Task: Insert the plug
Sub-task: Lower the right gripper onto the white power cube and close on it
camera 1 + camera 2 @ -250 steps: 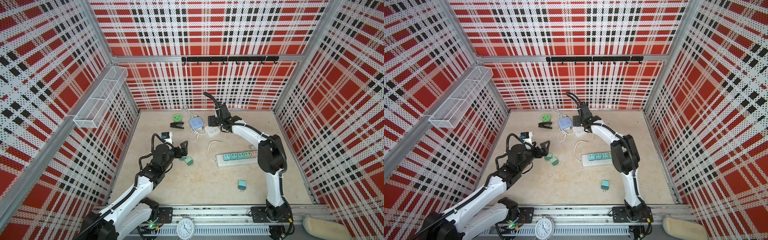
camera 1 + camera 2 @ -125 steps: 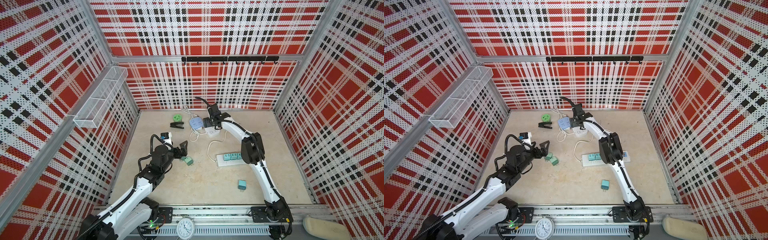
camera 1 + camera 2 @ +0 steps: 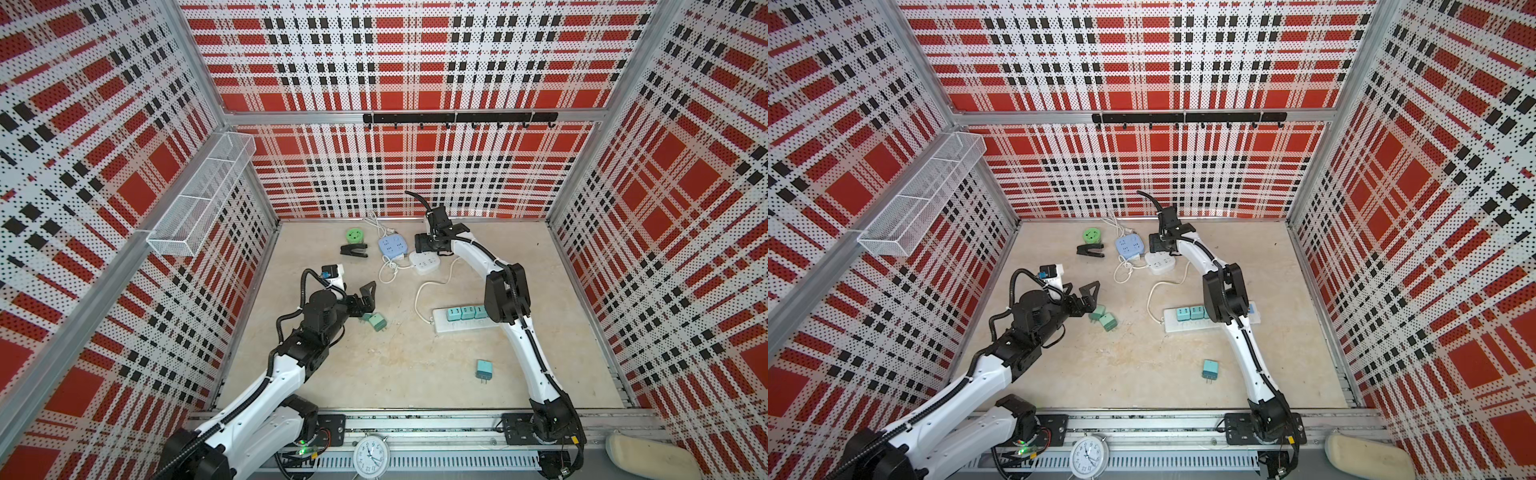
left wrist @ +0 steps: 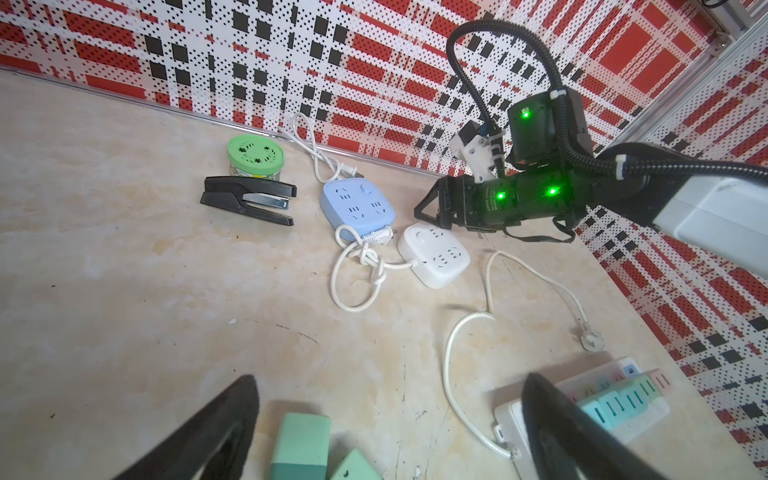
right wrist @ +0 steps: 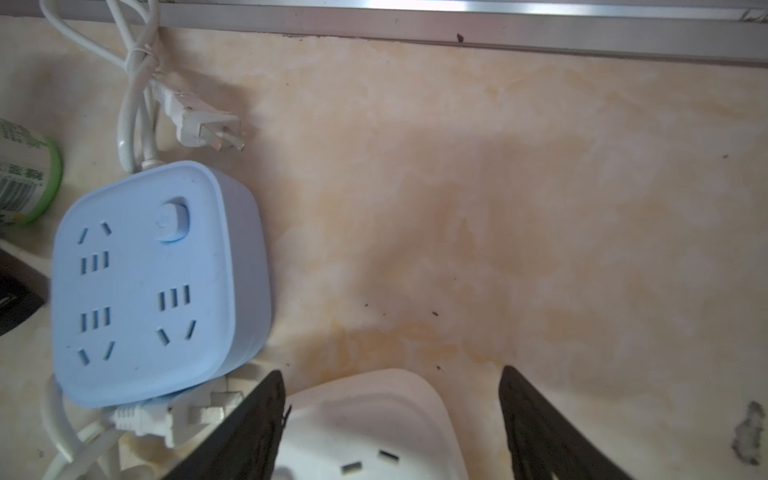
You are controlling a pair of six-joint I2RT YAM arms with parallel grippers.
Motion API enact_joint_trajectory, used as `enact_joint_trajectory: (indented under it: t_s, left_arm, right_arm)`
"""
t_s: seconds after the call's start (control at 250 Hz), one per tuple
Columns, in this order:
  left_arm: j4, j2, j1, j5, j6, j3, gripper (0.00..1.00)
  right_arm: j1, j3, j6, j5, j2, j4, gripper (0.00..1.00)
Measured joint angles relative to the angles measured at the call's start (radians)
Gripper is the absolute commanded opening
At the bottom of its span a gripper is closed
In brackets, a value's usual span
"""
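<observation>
The right tool reaches to the far side of the desk, its jaws parted and straddling the white socket cube, one finger at the cube's edge and the other clear of it, just beside the blue socket cube; the left tool gapes fully, holding nothing, over two green plugs lying together; a teal plug lies alone nearer the front, well apart from the power strip, where three teal plugs sit.
</observation>
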Motion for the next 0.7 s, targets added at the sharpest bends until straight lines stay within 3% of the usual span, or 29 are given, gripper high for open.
enact_joint_trajectory:
  t_s: [0.216, 0.7]
  left_arm:
    - [0.0, 0.0, 0.0, 0.003, -0.002, 0.0, 0.99]
    - [0.0, 0.0, 0.0, 0.003, -0.002, 0.0, 0.99]
  right_arm:
    - [0.025, -0.112, 0.031, -0.044, -0.026, 0.089, 0.8]
    - [0.148, -0.78, 0.139, -0.056, -0.406, 0.394, 0.81]
